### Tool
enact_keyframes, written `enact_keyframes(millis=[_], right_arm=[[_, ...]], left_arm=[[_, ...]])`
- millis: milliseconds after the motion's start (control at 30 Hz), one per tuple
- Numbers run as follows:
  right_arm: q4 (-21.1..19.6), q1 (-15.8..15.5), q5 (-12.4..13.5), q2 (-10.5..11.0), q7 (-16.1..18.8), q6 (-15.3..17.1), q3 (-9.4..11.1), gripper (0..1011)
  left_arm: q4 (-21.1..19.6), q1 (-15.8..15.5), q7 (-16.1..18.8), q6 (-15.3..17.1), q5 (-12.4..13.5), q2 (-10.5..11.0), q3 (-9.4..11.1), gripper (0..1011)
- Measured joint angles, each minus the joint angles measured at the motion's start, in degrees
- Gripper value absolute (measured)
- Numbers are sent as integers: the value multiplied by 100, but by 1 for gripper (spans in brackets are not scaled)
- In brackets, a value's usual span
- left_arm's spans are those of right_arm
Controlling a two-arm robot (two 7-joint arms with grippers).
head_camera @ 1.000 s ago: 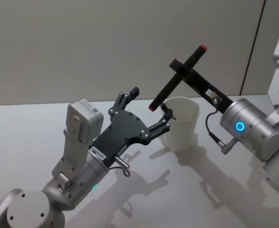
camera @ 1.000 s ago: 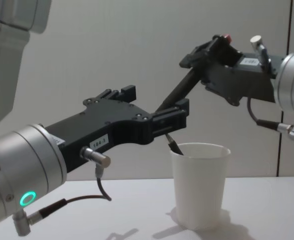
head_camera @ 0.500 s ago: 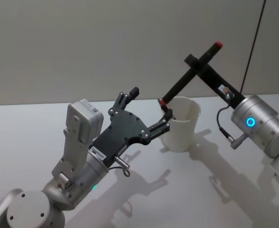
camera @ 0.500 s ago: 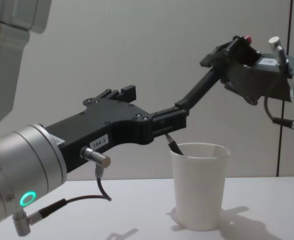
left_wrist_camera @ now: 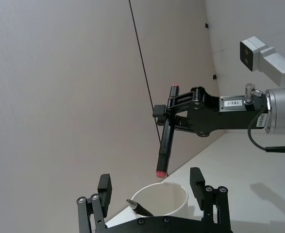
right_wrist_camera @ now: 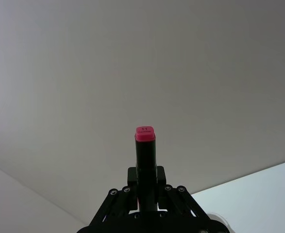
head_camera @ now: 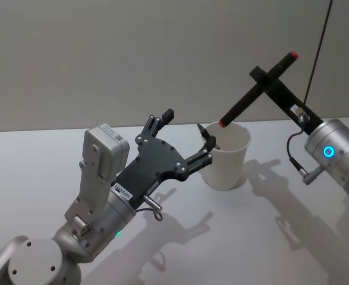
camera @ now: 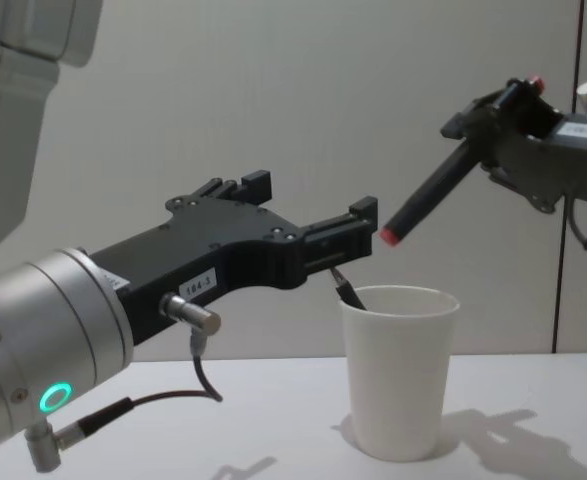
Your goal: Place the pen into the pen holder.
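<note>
Right gripper jaws clamped on pen — above pen holder rim; left jaws apart.

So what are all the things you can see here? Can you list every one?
pen holder: one, white paper cup, upright on the table, in front of the left gripper.
pen in the cup: one, dark, leaning on the rim with its end sticking out.
marker pen: one, black with red ends, tilted in the air, lower end above the cup's rim.
table: one, white, under everything.
wall: grey, behind the table.
left gripper: one, black, fingers open, beside the cup, holding nothing.
right gripper: one, black, fingers shut on the marker pen, up and to the right of the cup.
</note>
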Motion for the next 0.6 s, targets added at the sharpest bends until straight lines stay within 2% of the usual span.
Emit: enact_keyframes(millis=[367, 600], right_arm=[[-8, -42, 12, 154, -35, -94, 69, 208], [9, -40, -137, 231, -6, -124, 76, 208]], left_arm=[[0, 0, 0, 0, 0, 0, 0, 1001], [0, 0, 0, 0, 0, 0, 0, 1001]])
